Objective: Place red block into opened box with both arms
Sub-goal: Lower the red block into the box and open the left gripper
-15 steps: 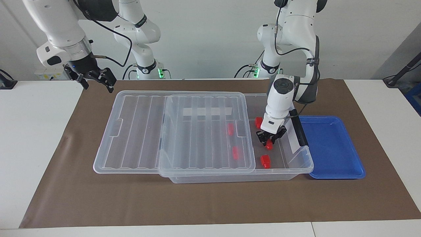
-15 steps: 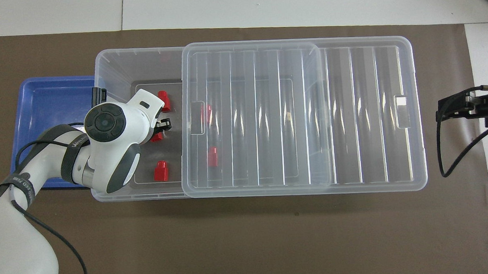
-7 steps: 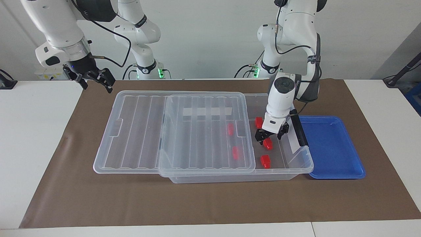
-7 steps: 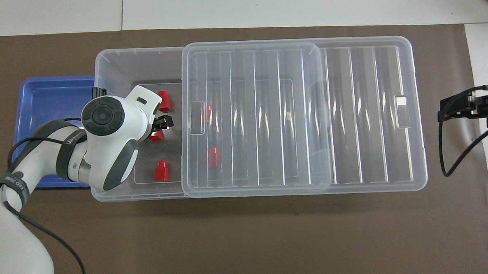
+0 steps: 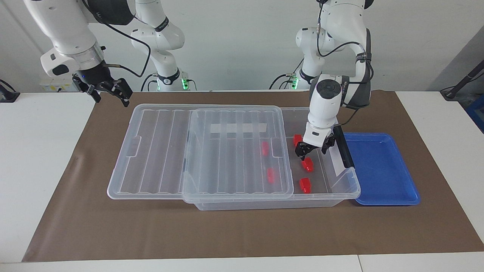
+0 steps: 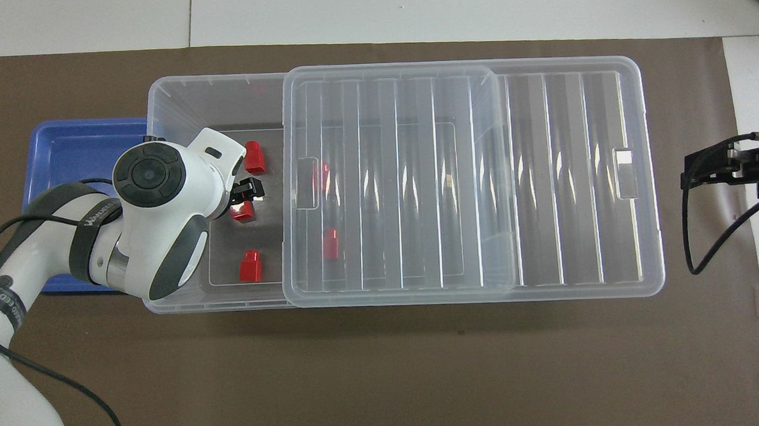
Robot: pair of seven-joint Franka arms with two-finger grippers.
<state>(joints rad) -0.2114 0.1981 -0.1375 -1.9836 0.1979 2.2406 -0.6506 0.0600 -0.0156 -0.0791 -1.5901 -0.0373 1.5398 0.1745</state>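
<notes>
The left end effector [image 5: 313, 150] hangs open just above the red block [image 5: 307, 164] lying in the box [image 5: 342, 185], while the right end effector [image 5: 110, 92], open too, waits over the table's edge.

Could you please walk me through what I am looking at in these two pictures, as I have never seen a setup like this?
These are two white robot arms at a table, each ending in a small black pincer. One picture looks at them from across the table; the other looks down from above their own end.

On the brown mat stands a clear plastic box with its ribbed lid slid partly aside, and a blue tray beside it.

Five red blocks lie in the box, two under the lid. The left pincer hangs open just above one red block, holding nothing. The right pincer waits, open and empty, above the mat's edge at its own end.
</notes>
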